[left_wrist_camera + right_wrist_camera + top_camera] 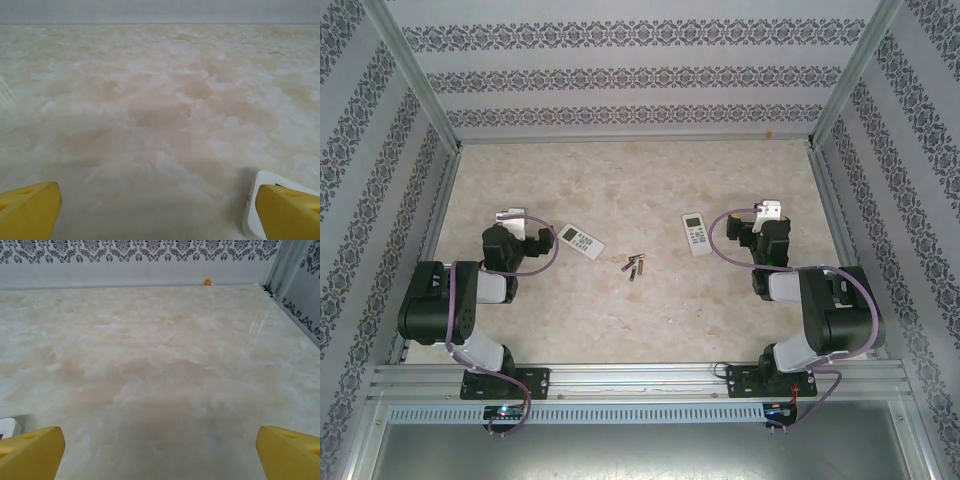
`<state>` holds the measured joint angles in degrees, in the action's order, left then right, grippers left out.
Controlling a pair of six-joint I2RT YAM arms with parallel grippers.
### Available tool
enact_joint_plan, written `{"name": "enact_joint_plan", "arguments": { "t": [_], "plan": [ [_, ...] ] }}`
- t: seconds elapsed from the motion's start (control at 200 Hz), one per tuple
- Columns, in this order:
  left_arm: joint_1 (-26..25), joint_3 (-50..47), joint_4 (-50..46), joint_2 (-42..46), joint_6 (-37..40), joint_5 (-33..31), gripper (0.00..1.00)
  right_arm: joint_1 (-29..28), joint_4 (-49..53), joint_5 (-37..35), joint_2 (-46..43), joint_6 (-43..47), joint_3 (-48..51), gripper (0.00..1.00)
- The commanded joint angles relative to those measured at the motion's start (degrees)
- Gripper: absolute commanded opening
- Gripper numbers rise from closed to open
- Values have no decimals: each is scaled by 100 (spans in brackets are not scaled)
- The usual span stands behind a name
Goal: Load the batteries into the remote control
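Two white remote controls lie on the marble-patterned table: one (580, 241) left of centre, one (696, 234) right of centre. The batteries (636, 267), a few tiny dark cylinders, lie loose between them, slightly nearer me. My left gripper (520, 225) sits low just left of the left remote and is open; a corner of that remote (254, 200) shows beside its right yellow finger (290, 212). My right gripper (767, 218) sits right of the other remote, open too; a corner of that remote (7, 426) peeks out above its left finger (30, 452). Nothing lies between either pair of fingers.
Patterned walls and metal posts (420, 95) enclose the table on three sides. A small orange object (207, 282) sits at the foot of the back wall. Open tabletop (640, 180) stretches beyond both grippers.
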<state>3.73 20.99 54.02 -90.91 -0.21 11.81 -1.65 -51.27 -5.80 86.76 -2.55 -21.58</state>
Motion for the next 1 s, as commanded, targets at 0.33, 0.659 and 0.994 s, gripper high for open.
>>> {"name": "enact_joint_plan", "arguments": {
  "t": [0.33, 0.659, 0.994],
  "plan": [
    [-51, 98, 32, -10, 64, 70, 100, 68, -124, 315, 25, 44, -33, 98],
    [-54, 74, 35, 12, -46, -208, 100, 73, -173, 388, -137, 46, 20, 98],
    [-811, 1059, -4803, 3458, -2182, -2308, 97, -631, 5806, 500, -2930, -2418, -1626, 98]
  ]
}}
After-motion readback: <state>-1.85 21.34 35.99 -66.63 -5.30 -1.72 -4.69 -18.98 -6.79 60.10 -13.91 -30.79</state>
